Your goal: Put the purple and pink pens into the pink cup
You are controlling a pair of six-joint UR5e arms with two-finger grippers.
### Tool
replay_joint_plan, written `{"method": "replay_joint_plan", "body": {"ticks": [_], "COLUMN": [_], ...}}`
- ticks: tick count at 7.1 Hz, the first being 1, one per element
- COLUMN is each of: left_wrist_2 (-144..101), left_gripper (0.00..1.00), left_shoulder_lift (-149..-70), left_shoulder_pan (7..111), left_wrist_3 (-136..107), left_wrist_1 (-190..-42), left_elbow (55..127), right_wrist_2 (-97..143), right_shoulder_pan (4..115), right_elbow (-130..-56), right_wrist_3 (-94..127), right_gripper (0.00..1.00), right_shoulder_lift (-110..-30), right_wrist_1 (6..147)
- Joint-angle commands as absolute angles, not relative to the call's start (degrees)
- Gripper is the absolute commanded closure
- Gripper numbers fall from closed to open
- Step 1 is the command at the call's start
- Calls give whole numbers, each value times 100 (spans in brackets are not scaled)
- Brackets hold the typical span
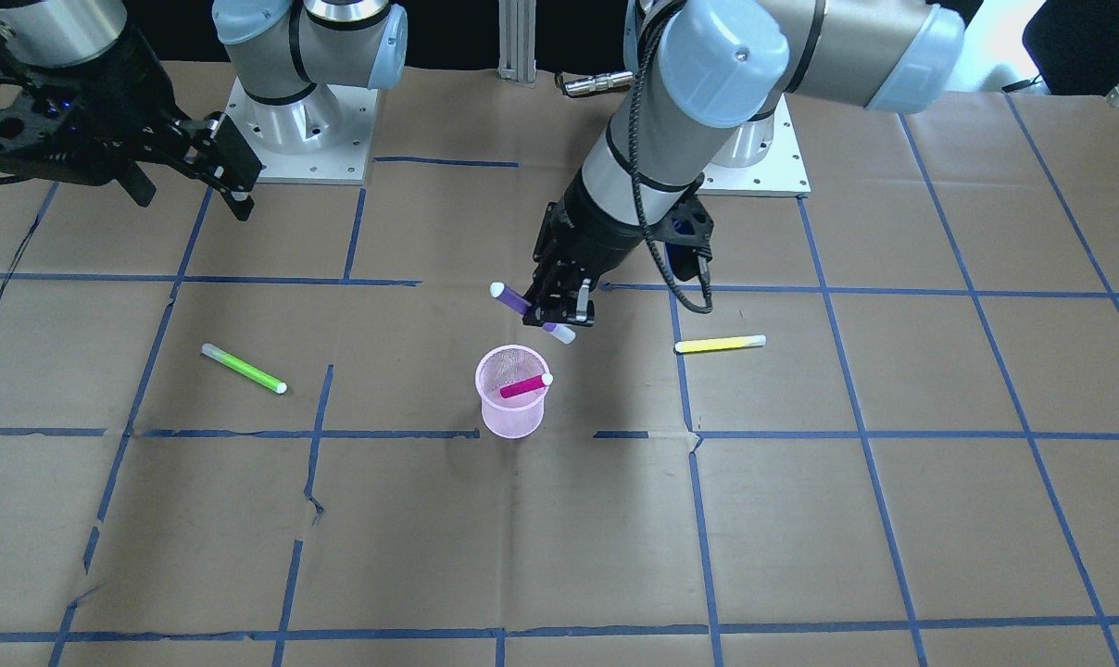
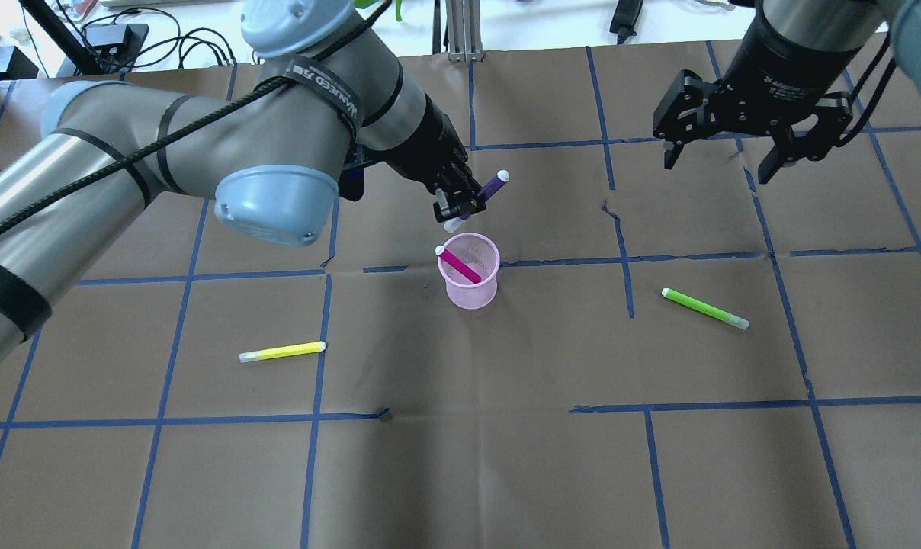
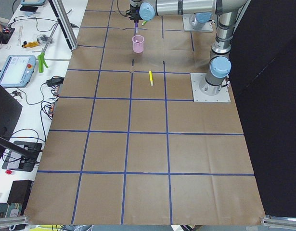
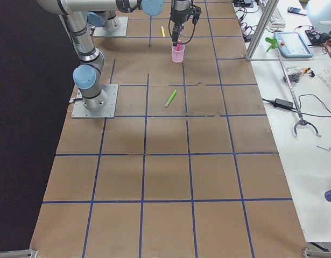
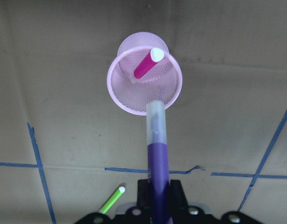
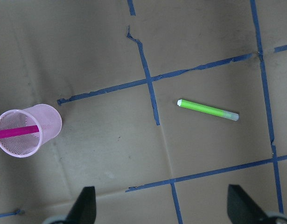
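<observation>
The pink mesh cup [image 2: 472, 278] stands upright mid-table, also in the front view [image 1: 512, 403] and the left wrist view [image 5: 134, 100]. A pink pen [image 2: 458, 264] leans inside it. My left gripper [image 2: 458, 207] is shut on a purple pen [image 2: 493, 185] and holds it tilted just above and beside the cup's rim; in the left wrist view the purple pen [image 5: 157, 158] has its clear tip at the rim. My right gripper [image 2: 727, 160] is open and empty, high at the far right.
A yellow pen [image 2: 283, 351] lies on the paper to the cup's left. A green pen [image 2: 705, 308] lies to its right, also in the right wrist view [image 6: 208, 110]. Blue tape lines cross the brown paper; one tear [image 2: 611, 213] shows near the cup.
</observation>
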State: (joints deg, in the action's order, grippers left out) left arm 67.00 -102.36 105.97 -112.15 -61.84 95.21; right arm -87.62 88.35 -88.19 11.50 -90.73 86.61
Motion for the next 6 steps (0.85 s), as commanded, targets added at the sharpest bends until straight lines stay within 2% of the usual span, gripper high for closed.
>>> {"method": "replay_joint_plan", "body": {"ticks": [1, 4, 6], "left_wrist_2": [6373, 6319, 6372], "left_gripper": [100, 100, 100], "left_shoulder_lift": [-10204, -10143, -10186], "left_shoulder_pan": [10618, 10582, 10504], "left_wrist_3": [-11041, -10731, -10679], "left_wrist_1": [-5899, -4698, -4615], "left_elbow": [9816, 10851, 10916], "right_wrist_2": [-8789, -8868, -9103], "right_shoulder_pan": [8947, 8974, 8974], "right_elbow": [-8807, -8781, -8789], "right_wrist_3": [1318, 1301, 1292], "right_gripper": [0, 0, 0], "right_shoulder_lift": [-9105, -9237, -9246], "right_wrist_1": [8658, 8500, 8447]}}
